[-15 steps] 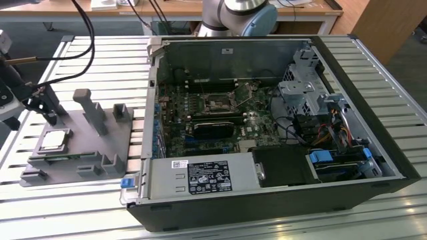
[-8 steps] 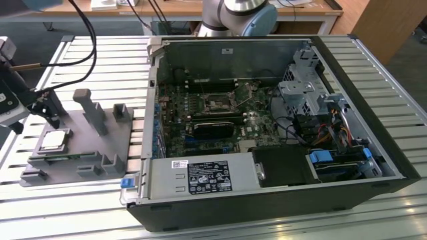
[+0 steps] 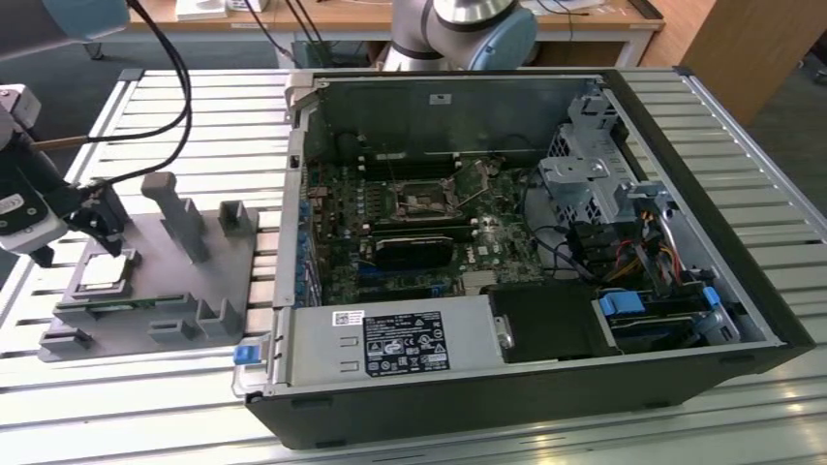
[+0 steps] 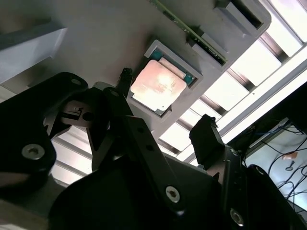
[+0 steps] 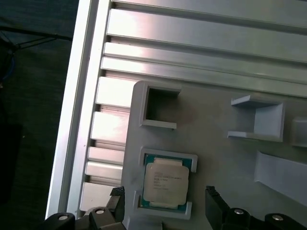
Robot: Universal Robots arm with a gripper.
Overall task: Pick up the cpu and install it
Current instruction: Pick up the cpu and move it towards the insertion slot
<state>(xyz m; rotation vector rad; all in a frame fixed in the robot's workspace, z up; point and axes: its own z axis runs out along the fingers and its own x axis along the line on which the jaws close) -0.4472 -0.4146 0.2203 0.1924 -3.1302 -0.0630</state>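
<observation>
Two fingers (image 5: pixel 214 203) of your gripper (image 3: pixel 76 237) stand apart, hovering over the cpu (image 5: pixel 165 184) with one on each side of it. Your cpu lies flat in its square nest on the grey holder (image 3: pixel 168 291), on the counter (image 3: pixel 194 116) at the exterior view's left, well apart from the open computer case (image 3: pixel 517 242).

The cpu (image 5: pixel 164 184) is a small, flat, square chip with a silvery-grey metal top and a thin green rim. It lies level, metal side up, seated squarely in a shallow framed pocket (image 5: pixel 169 157) of the grey holder plate (image 5: pixel 225 158), close to the plate's outer edge.
</observation>
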